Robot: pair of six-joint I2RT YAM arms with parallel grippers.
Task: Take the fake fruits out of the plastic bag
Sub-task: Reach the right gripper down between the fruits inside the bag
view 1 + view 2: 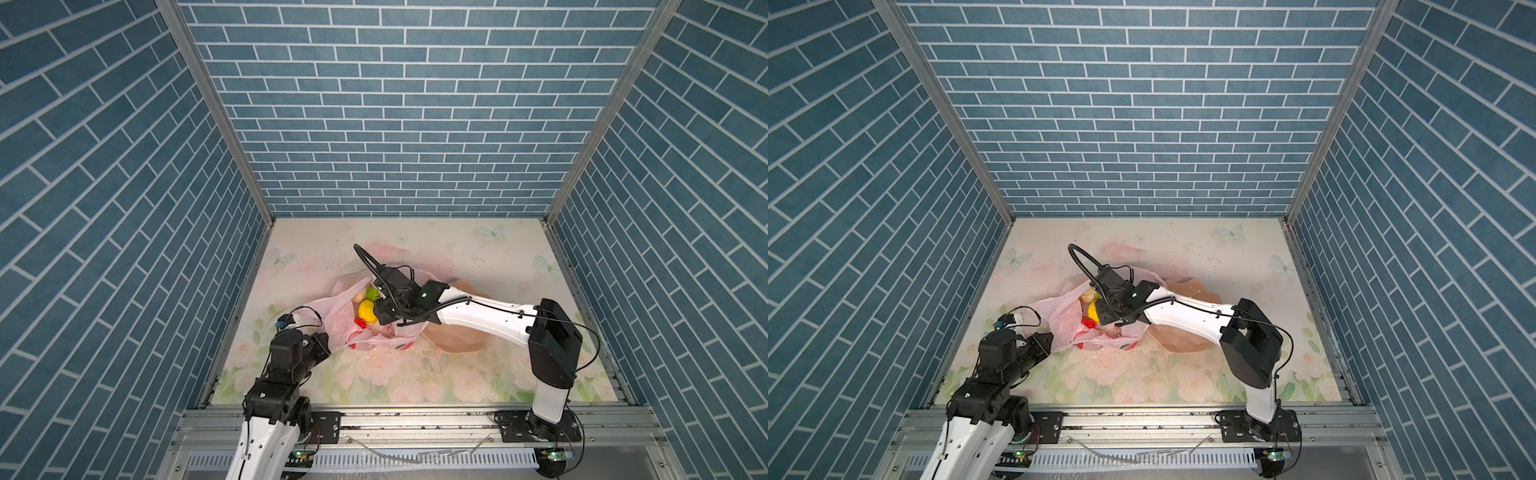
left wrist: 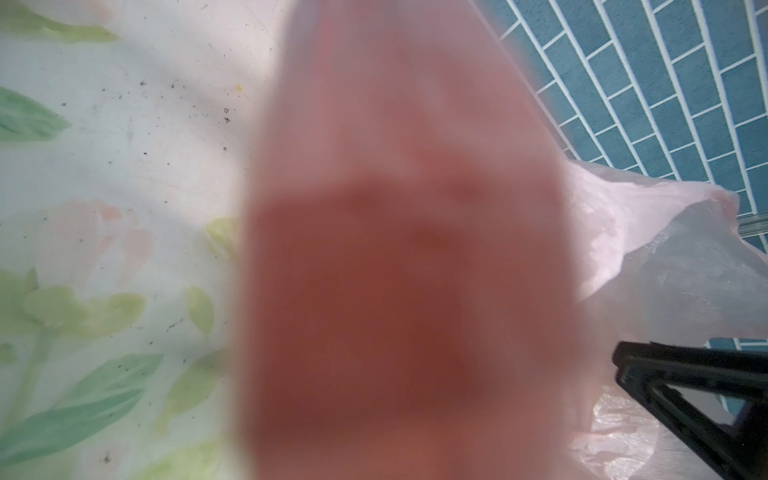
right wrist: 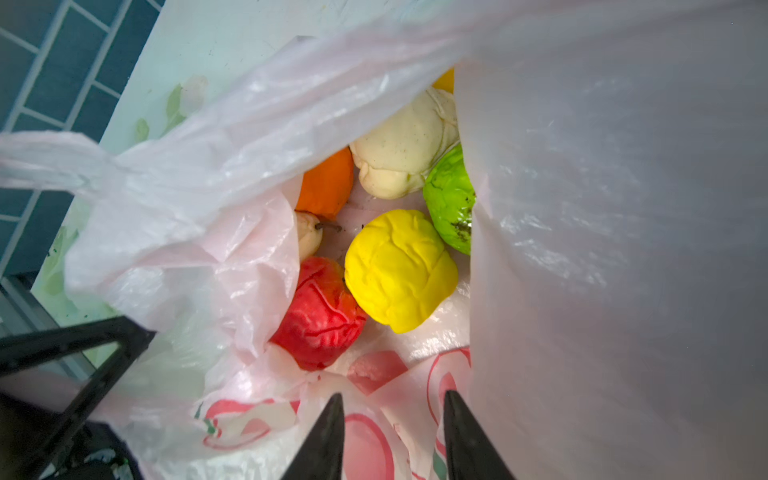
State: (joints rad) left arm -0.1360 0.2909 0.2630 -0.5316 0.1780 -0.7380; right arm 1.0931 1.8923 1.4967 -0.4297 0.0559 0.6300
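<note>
Right gripper (image 3: 394, 399) hovers parted just before yellow fruit (image 3: 399, 270) in bag (image 3: 582, 208).

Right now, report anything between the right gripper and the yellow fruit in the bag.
Nothing visible does. The right gripper is open at the mouth of the plastic bag, the yellow fruit uncovered ahead of it. Bag folds flank the path; the red fruit lies alongside.

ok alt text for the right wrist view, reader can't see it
Looking into an open pink plastic bag: a yellow fruit in the middle, with red fruit, green fruit, orange fruit, cream fruit and smaller cream fruit around it, all toys. The right claw is open and empty, short of them.
</note>
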